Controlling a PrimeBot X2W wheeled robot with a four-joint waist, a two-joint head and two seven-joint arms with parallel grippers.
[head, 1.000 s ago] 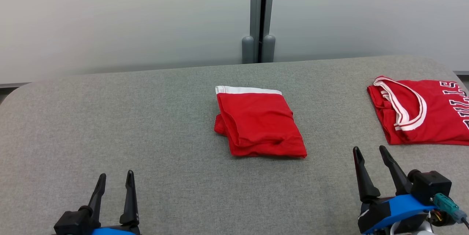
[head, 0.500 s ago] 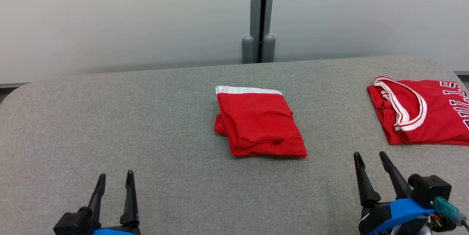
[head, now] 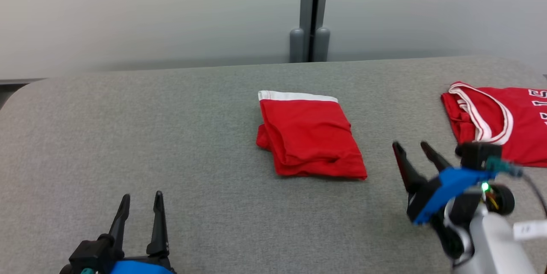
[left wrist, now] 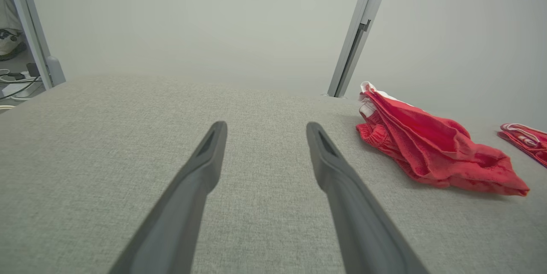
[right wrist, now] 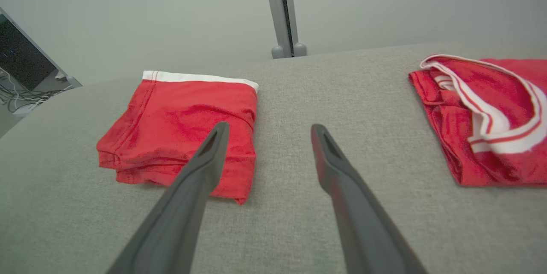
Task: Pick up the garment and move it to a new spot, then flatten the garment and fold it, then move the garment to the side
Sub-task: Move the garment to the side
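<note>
Jaws stand wide apart on both claws, and neither has hold of anything. The left claw (head: pixel 142 195) hovers low over bare table (head: pixel 171 137), nearest the robot. The shorts (head: pixel 310 137) lie ahead of it and off to its right, well apart. It looks parked, likely to stay out of the way while the other arm works.

The right claw (head: pixel 409 144) sits further out, above the table, fingers pointing ahead. The shorts lie just ahead of it and to its left, near but untouched. In the right wrist view its left finger overlaps the shorts' near right corner, but it appears to hang over the cloth, not rest on it. The shorts are folded into a compact square, with the white waistband on the far edge and the loose edges nearer the claw. Flattening and folding therefore look done, and the move to the side seems the step in hand. The spread jaws suit a grab at that near corner, where the layers stack.

Ahead and to the right of the right claw lies a jersey (head: pixel 523 135), also folded, well apart from the shorts. It probably marks where finished pieces go. Beyond the table's far edge a grey post (head: pixel 307 9) stands against a pale wall.
</note>
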